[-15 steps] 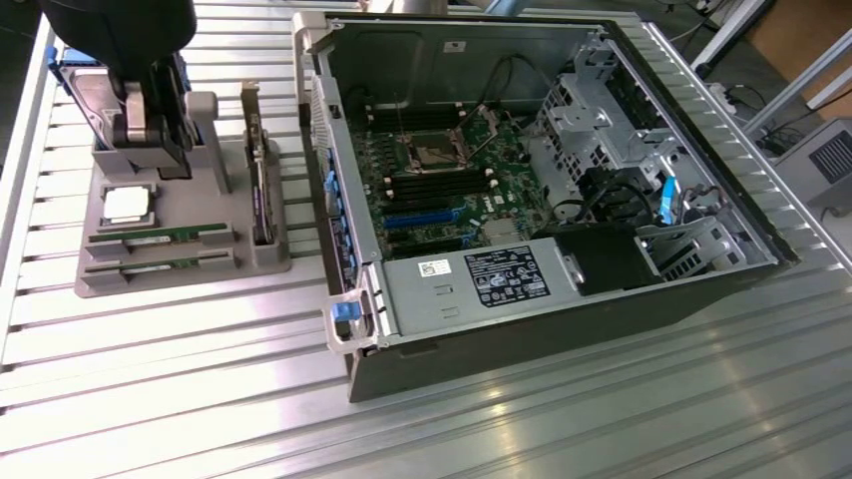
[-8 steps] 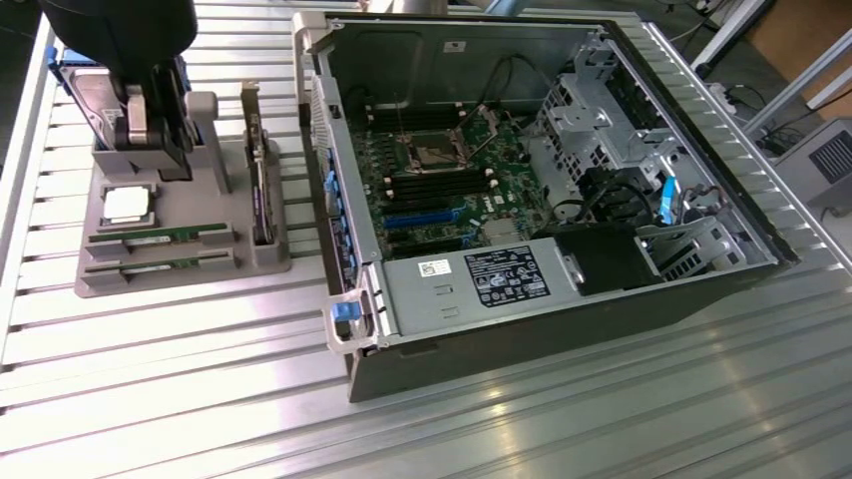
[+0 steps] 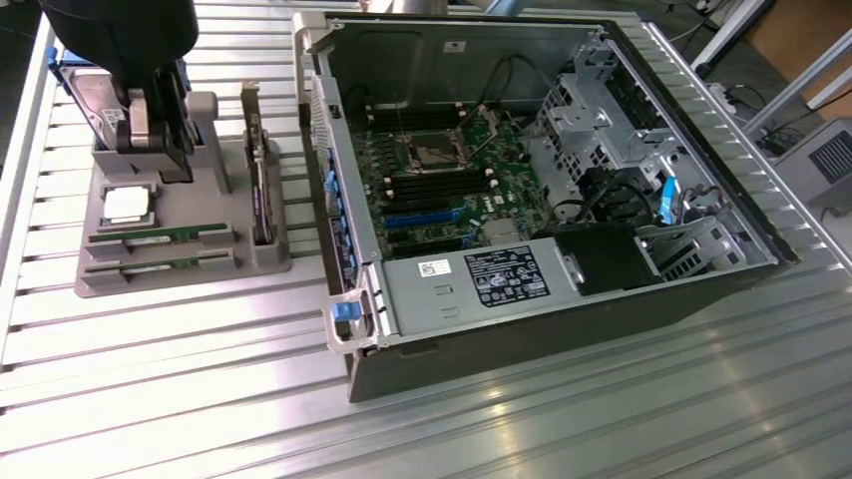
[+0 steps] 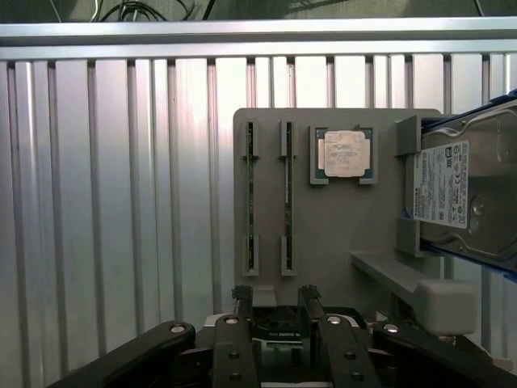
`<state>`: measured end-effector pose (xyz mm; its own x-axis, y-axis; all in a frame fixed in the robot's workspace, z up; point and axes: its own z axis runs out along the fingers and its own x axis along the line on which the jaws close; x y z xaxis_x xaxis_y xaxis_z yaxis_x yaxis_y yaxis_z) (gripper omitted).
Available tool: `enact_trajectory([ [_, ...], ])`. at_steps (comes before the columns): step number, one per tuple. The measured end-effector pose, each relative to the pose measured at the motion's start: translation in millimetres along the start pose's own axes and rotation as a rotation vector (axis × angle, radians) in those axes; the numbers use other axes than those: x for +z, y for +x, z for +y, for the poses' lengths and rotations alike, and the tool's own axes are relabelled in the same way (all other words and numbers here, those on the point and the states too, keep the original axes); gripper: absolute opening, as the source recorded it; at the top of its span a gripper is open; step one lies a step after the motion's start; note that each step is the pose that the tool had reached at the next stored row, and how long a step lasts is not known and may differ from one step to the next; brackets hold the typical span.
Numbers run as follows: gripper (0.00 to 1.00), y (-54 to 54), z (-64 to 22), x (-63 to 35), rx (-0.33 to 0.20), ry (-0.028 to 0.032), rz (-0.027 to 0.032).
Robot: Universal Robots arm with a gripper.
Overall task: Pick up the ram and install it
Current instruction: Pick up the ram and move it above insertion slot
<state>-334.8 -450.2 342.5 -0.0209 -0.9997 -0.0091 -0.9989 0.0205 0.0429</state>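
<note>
Gripper (image 3: pixel 160 160) is part open with nothing in it, hanging over the end of the tray (image 3: pixel 174 284) where the drive (image 3: pixel 83 100) sits, so nothing's been grabbed yet. Both sticks sit along the tray's opposite end, past the CPU (image 3: pixel 127 205). The ram (image 3: pixel 163 238) is next to the chip and the other stick (image 3: pixel 158 261) is right by the tray's edge. What worries me is that they're parallel and just beside each other. A finger coming down a bit off could land on the neighbour or wedge between the two. Each stick is cradled by grey clips (image 4: pixel 250 257) at both ends, so only the middle stretch is free to pinch. A grab off to one side would probably cock it in the clips. The card (image 3: pixel 259 190) stands tall on edge along the tray's side nearest the case (image 3: pixel 560 339), so it's easy to clip with the fingers (image 4: pixel 242 301) on the way across. The board slots (image 3: pixel 423 188) are down inside the case with walls and cables (image 3: pixel 506 80) around. Any tilt in the grip likely means a stick that won't seat. Looks-wise the ram is a long, skinny green strip standing on edge. From the wrist view it's little more than a dark line, and I can't really make out any chips on it.
</note>
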Motion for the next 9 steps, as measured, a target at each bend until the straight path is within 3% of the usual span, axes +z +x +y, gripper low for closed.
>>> enact_trajectory([
  [9,0.36,0.0,-0.1,2.9,-0.002,0.0000,0.0001],
])
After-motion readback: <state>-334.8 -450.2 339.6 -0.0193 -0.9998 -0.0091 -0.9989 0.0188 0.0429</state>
